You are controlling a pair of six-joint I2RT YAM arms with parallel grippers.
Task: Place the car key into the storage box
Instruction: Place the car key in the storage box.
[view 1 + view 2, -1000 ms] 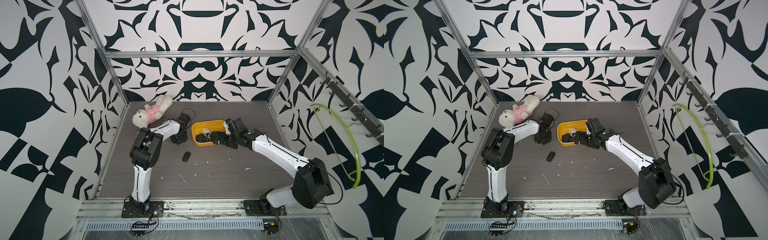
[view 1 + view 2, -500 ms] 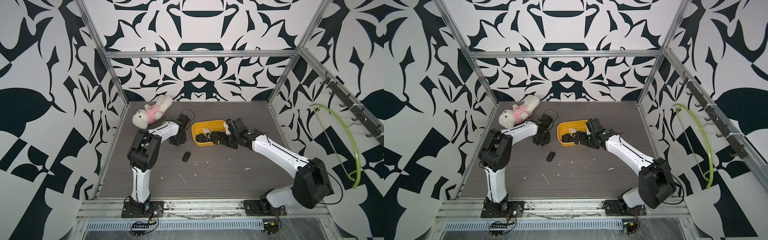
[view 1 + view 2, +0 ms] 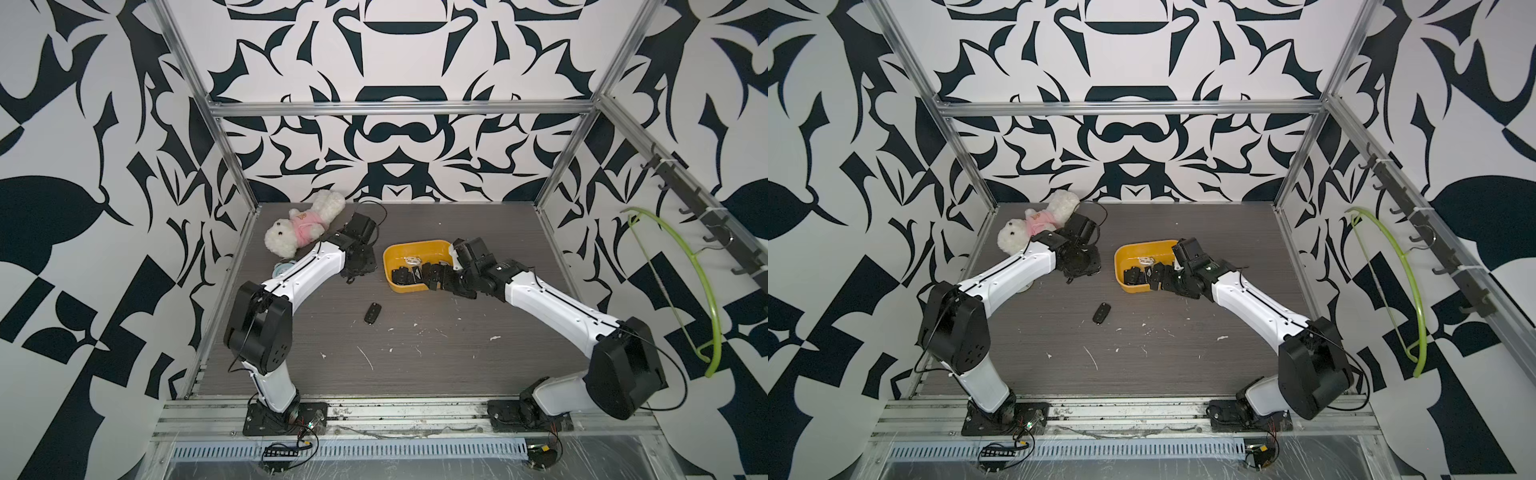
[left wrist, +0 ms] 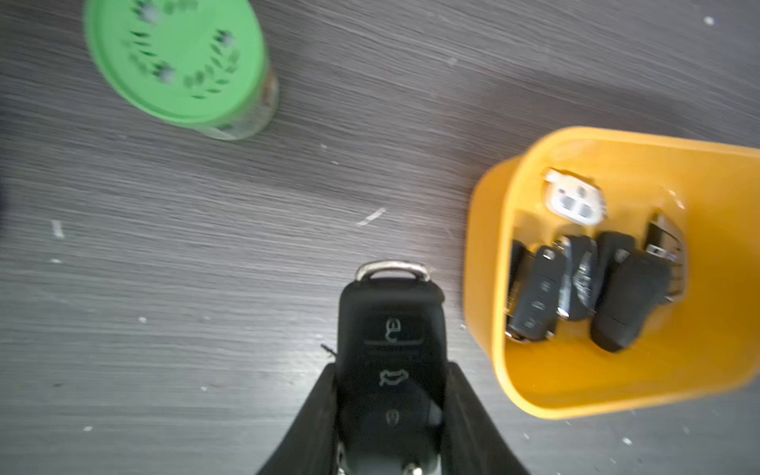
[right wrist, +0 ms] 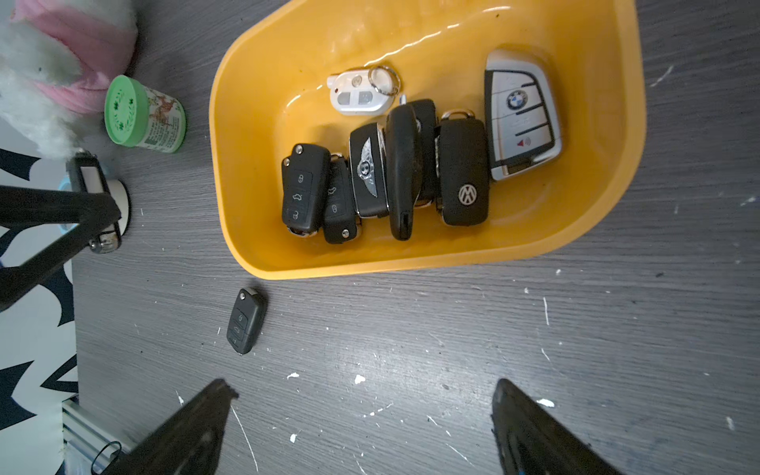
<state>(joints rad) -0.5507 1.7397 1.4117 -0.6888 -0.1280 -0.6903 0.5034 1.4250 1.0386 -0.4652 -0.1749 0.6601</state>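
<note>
The car key (image 4: pixel 390 325), black with three buttons, is clamped in the left claw (image 4: pixel 390 372) above the tabletop (image 4: pixel 205 246). It is just beside the yellow storage box (image 4: pixel 483 255), outside its wall. Other keys (image 5: pixel 462 172) lie in the box. The right claw (image 5: pixel 362 388) gapes wide, empty, near the box. A loose key (image 3: pixel 372 313) lies on the tabletop.

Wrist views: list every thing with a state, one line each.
left claw, shut on held car key
right claw, open, empty
held car key, gripped, not yet in box
storage box, upright, holding several keys
loose flip key, lying on table outside box
green jar, lid on
</note>
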